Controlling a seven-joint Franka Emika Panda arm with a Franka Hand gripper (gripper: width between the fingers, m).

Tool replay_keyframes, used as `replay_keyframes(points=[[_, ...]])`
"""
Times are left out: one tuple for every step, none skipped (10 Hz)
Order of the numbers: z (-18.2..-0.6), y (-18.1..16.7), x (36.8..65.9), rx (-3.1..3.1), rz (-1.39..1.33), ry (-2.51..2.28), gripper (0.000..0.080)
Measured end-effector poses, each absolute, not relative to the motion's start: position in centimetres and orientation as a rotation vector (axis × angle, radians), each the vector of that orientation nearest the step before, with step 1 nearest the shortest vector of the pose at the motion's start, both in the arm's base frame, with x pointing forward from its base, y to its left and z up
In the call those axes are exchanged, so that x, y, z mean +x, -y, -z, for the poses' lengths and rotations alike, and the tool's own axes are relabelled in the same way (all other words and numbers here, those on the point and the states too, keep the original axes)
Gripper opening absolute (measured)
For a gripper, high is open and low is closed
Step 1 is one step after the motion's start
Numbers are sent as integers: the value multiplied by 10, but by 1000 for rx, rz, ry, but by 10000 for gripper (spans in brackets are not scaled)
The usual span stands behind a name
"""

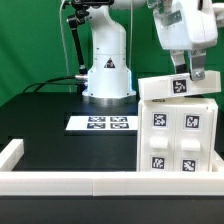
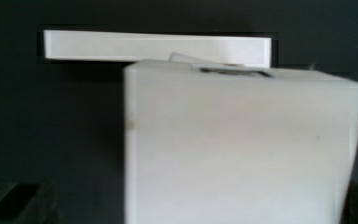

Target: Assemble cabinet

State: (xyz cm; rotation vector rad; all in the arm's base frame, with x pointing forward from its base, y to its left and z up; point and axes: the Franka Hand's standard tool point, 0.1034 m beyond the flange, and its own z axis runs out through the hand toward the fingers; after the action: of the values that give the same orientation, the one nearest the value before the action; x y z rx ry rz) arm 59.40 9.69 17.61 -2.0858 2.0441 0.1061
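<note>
The cabinet point(image 1: 180, 140) is seen directly beneath the pincer point(image 1: 189, 71), long axis upright; the pincer is open.

black table point(image 1: 45, 120), marker board point(image 1: 103, 123) lying flat, cabinet body point(image 1: 178, 140) standing, white border rails point(image 1: 60, 182)

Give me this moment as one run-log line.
end effector: at top block, grip open | top block: atop cabinet body, slightly tilted | cabinet body: upright, exterior view's right

The gripper point(image 1: 187, 70) hangs at the cabinet's point(image 1: 180, 137) top on the exterior view's right; the marker board point(image 1: 103, 123) lies toward that view's left.
</note>
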Motion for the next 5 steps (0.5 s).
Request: replay_keyframes(points=[[-180,-97,594,-2086,-102,-2035,798],[-178,-97,594,-2109,-102,-2015,798],[-177,-97,593,-2127,-100,-1996,797],[-177,-97,593,-2187,-92,-1943,797],[-178,-97,595,-2345,-66,-1788,797]])
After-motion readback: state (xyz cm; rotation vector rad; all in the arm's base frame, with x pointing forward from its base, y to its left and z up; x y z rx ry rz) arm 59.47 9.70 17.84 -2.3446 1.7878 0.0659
